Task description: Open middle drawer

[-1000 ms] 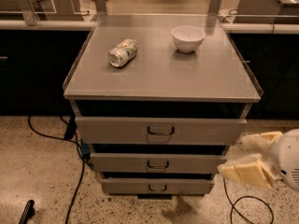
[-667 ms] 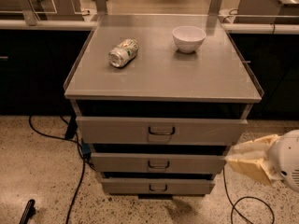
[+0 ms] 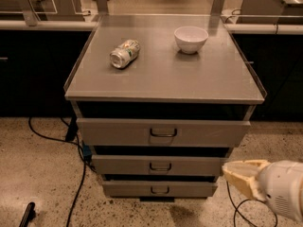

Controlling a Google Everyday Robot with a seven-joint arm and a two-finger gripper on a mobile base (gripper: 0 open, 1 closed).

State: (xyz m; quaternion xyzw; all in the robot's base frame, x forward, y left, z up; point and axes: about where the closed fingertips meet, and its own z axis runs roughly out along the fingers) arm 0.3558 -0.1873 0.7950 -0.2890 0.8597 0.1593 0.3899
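Note:
The middle drawer [image 3: 189,165] is the medium grey front of a three-drawer cabinet, with a small dark pull handle [image 3: 160,166]. It sits about flush with the fronts above and below it. My gripper [image 3: 236,174], cream-coloured on a white wrist [image 3: 284,195], is at the lower right. It is level with the middle drawer's right end, just off the cabinet's corner and well right of the handle. It holds nothing that I can see.
The taller top drawer [image 3: 203,133] and the narrower bottom drawer [image 3: 189,189] flank the middle one. A crushed can [image 3: 125,53] lies on its side and a white bowl [image 3: 191,38] stands on the cabinet top [image 3: 165,74]. Black cables [image 3: 78,174] run over the speckled floor on the left.
My gripper and wrist have sunk a little lower beside the cabinet's right front corner. The drawers, can and bowl have not moved.

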